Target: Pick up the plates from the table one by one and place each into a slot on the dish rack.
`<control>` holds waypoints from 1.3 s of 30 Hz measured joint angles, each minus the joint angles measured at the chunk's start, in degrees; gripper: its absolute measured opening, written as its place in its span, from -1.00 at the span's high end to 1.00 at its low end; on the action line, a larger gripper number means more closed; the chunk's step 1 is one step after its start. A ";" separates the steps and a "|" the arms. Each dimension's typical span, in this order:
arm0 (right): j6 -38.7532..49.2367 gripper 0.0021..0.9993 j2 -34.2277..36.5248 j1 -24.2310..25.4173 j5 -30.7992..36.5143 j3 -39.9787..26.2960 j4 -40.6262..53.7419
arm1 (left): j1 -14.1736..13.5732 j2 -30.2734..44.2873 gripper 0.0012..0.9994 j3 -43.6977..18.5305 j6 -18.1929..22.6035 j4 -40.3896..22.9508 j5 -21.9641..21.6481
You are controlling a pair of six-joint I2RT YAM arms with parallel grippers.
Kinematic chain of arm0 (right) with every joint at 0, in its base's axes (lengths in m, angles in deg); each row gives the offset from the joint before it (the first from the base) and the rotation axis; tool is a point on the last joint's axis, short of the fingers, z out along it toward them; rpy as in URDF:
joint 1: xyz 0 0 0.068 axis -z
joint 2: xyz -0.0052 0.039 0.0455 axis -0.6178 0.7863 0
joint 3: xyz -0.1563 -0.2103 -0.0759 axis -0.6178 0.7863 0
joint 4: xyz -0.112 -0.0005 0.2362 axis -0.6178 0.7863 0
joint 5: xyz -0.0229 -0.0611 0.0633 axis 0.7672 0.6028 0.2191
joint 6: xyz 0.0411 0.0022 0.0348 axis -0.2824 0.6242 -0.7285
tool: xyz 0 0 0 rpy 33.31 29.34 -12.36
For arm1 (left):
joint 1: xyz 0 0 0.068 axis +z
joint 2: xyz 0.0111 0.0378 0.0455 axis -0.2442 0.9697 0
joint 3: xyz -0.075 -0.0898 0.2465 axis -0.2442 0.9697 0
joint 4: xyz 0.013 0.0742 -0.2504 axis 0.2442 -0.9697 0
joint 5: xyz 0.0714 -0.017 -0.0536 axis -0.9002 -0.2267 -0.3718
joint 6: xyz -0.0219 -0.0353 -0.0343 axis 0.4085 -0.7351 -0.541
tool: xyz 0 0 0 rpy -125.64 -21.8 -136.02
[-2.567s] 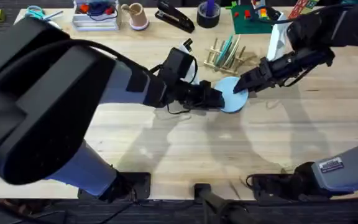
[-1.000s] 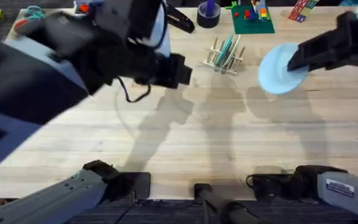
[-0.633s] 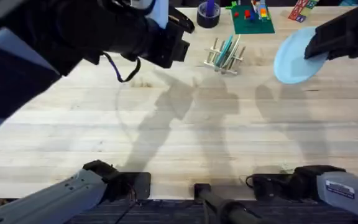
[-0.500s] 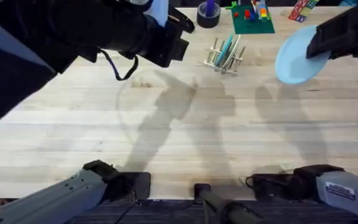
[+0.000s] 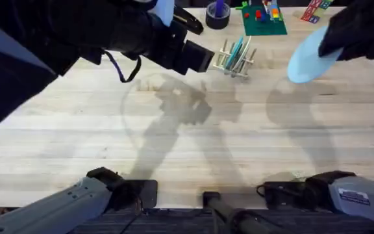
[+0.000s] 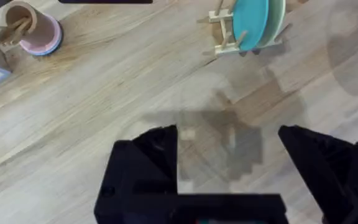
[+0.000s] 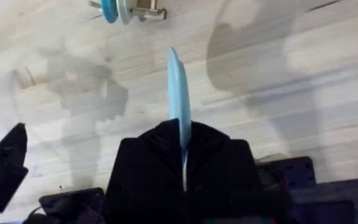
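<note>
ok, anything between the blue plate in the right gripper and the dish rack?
Nothing visible. The right gripper holds the light blue plate in the air, to the right of the dish rack; only bare table lies between them. The rack already holds a teal plate and a pale one. The left gripper, open, hangs left of the rack.

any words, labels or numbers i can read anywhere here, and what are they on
None can be read.
White sticker on the right arm's grey base link: dark print, too small and blurred to read.
Colourful printed items at the light wooden table's far edge: markings too blurred to read.
Light blue round plate in the right end effector, and the small wooden dish rack: no text.
</note>
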 joint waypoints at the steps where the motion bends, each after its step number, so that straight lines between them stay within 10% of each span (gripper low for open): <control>1: -1.49 0.94 0.76 -0.78 0.71 -0.37 0.34 | 0.00 0.00 -0.99 0.00 0.07 -0.02 -0.05; 22: -14.36 0.94 16.18 -11.01 5.76 -20.40 2.86 | 0.00 0.00 -0.99 0.00 0.12 -0.02 -0.07; 39: -14.64 0.94 20.11 -12.00 5.94 -22.14 2.55 | 0.00 0.00 -0.99 0.00 0.33 -0.02 -0.09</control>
